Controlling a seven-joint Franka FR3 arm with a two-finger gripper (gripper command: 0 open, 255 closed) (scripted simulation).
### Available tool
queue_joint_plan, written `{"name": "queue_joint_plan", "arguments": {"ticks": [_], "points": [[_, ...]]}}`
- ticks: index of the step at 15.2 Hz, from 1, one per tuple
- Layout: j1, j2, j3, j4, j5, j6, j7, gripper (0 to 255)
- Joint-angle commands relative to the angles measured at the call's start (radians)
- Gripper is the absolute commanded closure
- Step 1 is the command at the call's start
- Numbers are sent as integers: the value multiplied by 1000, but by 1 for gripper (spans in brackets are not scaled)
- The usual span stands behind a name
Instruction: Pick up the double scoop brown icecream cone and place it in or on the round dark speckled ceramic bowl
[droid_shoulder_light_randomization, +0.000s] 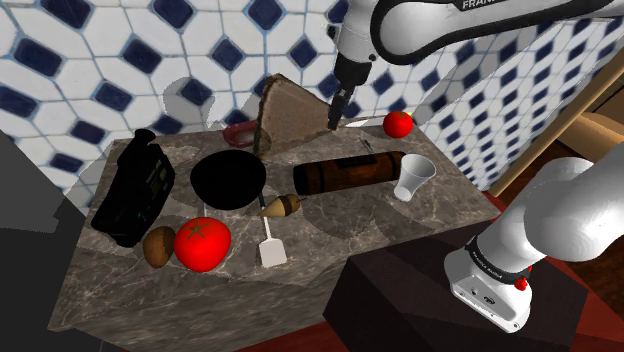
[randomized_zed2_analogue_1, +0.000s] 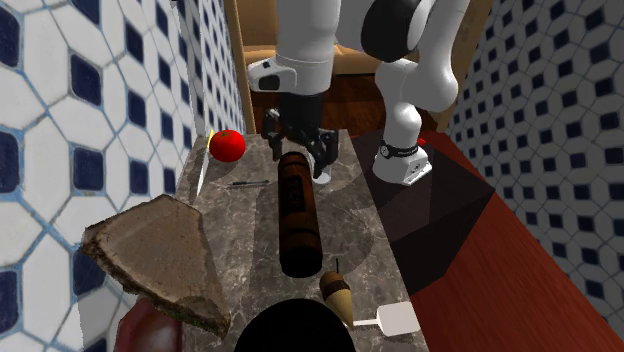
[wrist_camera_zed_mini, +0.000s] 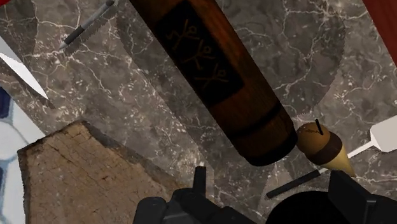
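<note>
The brown ice cream cone (droid_shoulder_light_randomization: 280, 207) lies on its side on the marble counter, just beside the round black bowl (droid_shoulder_light_randomization: 228, 182). It also lies past the base of a lying brown bottle (wrist_camera_zed_mini: 216, 70), where the cone (wrist_camera_zed_mini: 321, 145) is seen from above. My gripper (droid_shoulder_light_randomization: 338, 110) hovers open above the counter's back part, over the bottle's end nearest the cone and next to a bread wedge (droid_shoulder_light_randomization: 290, 112). Nothing is between its fingers (wrist_camera_zed_mini: 199, 179). From the opposite side, the gripper (randomized_zed2_analogue_1: 300, 150) hangs above the bottle (randomized_zed2_analogue_1: 297, 210), with the cone (randomized_zed2_analogue_1: 335, 290) and bowl (randomized_zed2_analogue_1: 295, 328) below it.
A white cup (droid_shoulder_light_randomization: 414, 178) and a small red tomato (droid_shoulder_light_randomization: 399, 123) stand at the shoulder view's right. A large tomato (droid_shoulder_light_randomization: 202, 243), a brown lump (droid_shoulder_light_randomization: 158, 246), a black jug (droid_shoulder_light_randomization: 140, 187) and a white spatula (droid_shoulder_light_randomization: 270, 245) crowd the front. A tiled wall backs the counter.
</note>
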Motion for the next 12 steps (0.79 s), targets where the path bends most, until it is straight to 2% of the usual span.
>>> {"name": "queue_joint_plan", "arguments": {"ticks": [1,12], "points": [[17,59,20,8,-7,37,-14,0],[97,384,108,105,-102,176,-77,0]]}}
